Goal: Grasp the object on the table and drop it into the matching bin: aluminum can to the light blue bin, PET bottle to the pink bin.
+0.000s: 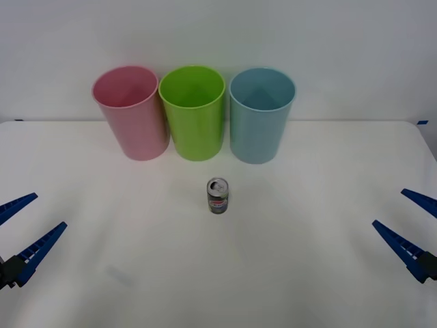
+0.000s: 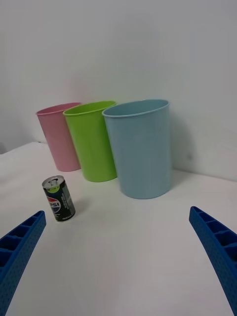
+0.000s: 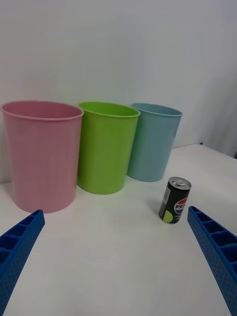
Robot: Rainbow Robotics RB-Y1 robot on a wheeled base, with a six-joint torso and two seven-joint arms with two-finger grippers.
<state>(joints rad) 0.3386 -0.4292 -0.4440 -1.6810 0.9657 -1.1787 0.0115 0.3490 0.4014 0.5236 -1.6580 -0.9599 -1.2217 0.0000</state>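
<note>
The can [image 1: 218,195] stands upright on the white table [image 1: 307,273], alone and untouched, just in front of the row of three bins and roughly in line with the gap between the green bin [image 1: 193,113] and the light blue bin [image 1: 261,115]. The pink bin [image 1: 130,112] stands on the far side of the green one from the can, so it plays no part here: a metal can belongs in the light blue bin. The left gripper [image 1: 19,229] waits well away from the can at the table's left edge, its jaws spread wide and holding nothing; the right gripper [image 1: 404,225] is moving, equally far off at the right edge, jaws likewise spread and empty. Judging from this, the task is at its very start, with the reach toward the can just begun. Either arm could take it, though the right one sits on the same side as the light blue bin, which would make for a shorter carry. The next move calls for bringing one open gripper in toward the can at about mid-height, with a finger on each side of its round body, then closing firmly without tipping it. A glancing touch could knock the small can over or send it rolling toward the bins.
</note>
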